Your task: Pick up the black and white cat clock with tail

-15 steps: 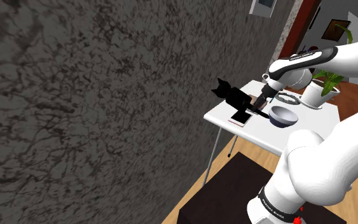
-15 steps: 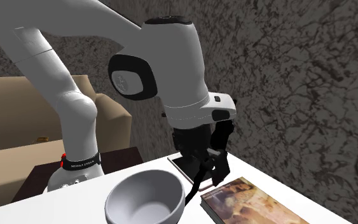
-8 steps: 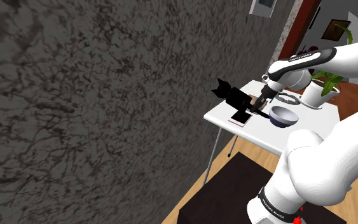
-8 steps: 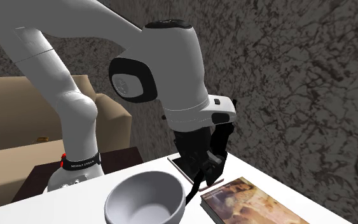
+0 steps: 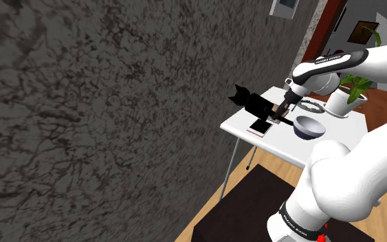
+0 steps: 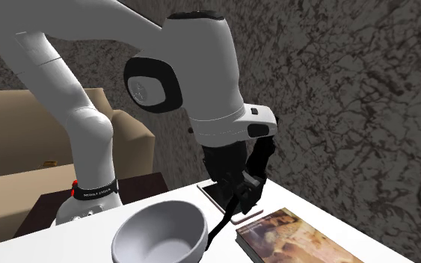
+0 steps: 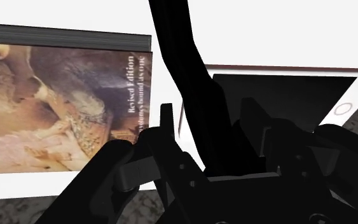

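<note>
Against a dark mottled wall, a white table bearing a grey round bowl, a book with a brownish painted cover and a white-edged phone with a dark screen. At the table's wall-side end, just above the phone: the black cat-shaped clock, rendered wholly black with no white to be made out, ears toward the shoulder view's upper left. Gripped by the all-black two-finger gripper; in the wrist view, fingers closed in on both sides of a thick black strip of the clock, running away over the seam between book and phone.

Set against half a second ago: hand raised and turned a little in the second exterior view; long thin black tail now swung out below the hand, ending right at the bowl's rim; bowl shoved toward that view's left and seemingly tipped. Cat's head in the shoulder view hardly shifted, if at all.

Reads as the very start of the lift: grasp made, clock not yet plainly clear of the table. Probable culprit for the bowl's slide: the trailing tail or the clock's lower end brushing it. Calls for a slow, straight rise, so as to free the tail without dragging the bowl further or twisting the clock in the grasp.
</note>
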Controlling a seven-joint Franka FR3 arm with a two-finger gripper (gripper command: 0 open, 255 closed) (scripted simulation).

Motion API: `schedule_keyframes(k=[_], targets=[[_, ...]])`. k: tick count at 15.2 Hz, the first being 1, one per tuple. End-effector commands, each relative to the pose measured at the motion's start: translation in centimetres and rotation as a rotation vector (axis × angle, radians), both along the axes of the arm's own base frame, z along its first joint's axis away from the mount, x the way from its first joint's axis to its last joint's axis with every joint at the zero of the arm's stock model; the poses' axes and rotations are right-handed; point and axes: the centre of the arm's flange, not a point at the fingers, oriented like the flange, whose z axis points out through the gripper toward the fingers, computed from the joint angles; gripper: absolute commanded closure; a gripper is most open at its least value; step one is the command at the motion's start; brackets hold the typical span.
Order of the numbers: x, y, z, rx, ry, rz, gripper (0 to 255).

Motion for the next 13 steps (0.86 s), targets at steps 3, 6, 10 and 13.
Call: schedule_keyframes(k=[3,6,10,13], targets=[[0.4,0.1,2.3,-0.002,-0.005,0.007,255],[0.4,0.1,3.9,-0.002,-0.005,0.007,255],[0.4,0.1,6.0,-0.002,-0.005,0.007,255],[0.4,0.1,6.6,-0.002,-0.005,0.007,255]])
